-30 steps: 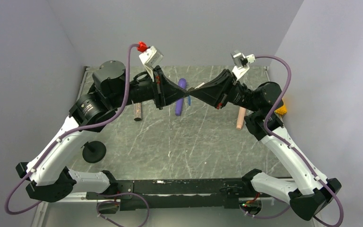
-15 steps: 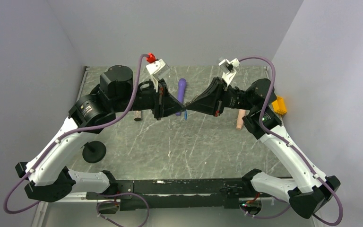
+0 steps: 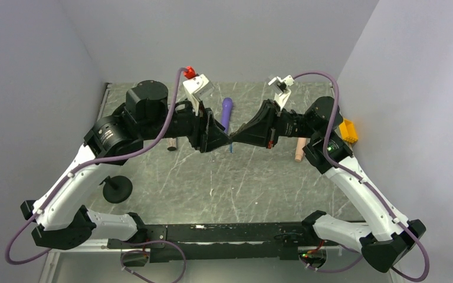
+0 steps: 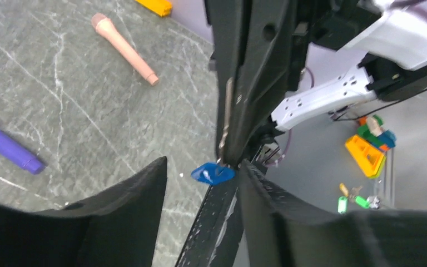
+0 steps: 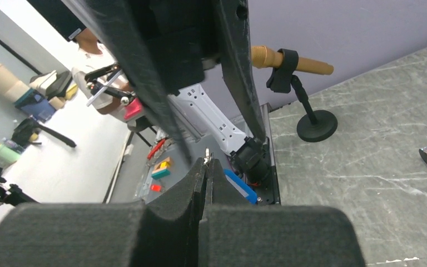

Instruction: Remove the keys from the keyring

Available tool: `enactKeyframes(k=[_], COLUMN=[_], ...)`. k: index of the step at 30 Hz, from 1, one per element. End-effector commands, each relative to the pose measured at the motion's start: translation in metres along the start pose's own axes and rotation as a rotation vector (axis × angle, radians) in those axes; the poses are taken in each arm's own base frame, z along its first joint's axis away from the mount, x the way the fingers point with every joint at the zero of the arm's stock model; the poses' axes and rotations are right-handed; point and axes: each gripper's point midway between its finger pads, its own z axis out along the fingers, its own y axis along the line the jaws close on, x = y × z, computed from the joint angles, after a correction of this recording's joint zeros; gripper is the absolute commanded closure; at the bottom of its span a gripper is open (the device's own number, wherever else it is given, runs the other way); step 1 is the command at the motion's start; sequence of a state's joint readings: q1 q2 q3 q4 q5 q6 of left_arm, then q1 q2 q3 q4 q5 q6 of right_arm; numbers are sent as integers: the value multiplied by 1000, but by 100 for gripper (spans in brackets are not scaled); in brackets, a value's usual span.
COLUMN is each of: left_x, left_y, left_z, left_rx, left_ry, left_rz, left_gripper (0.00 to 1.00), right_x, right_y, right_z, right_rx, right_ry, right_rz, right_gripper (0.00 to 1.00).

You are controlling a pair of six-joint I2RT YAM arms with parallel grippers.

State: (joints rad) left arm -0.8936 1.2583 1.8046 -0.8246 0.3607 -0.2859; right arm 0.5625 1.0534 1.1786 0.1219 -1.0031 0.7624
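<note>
Hanging above the table's (image 3: 212, 177) middle, well apart from its edges, our right gripper (image 5: 205, 165) pinches the keyring (image 4: 213, 173); our left gripper's (image 4: 203, 164) fingers stand spread around it.

Both the left arm (image 3: 76, 183) and the right arm (image 3: 360, 188) wear smooth white shells on their long links, joined by black cylindrical joint housings. A purple-grey cable (image 3: 312, 73) runs along each arm. The left one ends in a red plug (image 3: 190, 72) by a white camera bracket (image 3: 199, 87). The left claw (image 4: 203, 167) and right claw (image 5: 205, 164) are black wedges with matt, grainy fingers (image 4: 128, 194).
</note>
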Motion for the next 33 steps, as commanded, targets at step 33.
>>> enactKeyframes(k=[33], left_x=[-128], left_y=[-25], left_z=[-124], left_rx=[-28], left_ry=[-920], left_rz=[42], left_gripper=[34], right_x=[-152], right_y=[58], right_z=[7], right_rx=[-426], right_ry=[-632], right_rz=[85], right_gripper=[100])
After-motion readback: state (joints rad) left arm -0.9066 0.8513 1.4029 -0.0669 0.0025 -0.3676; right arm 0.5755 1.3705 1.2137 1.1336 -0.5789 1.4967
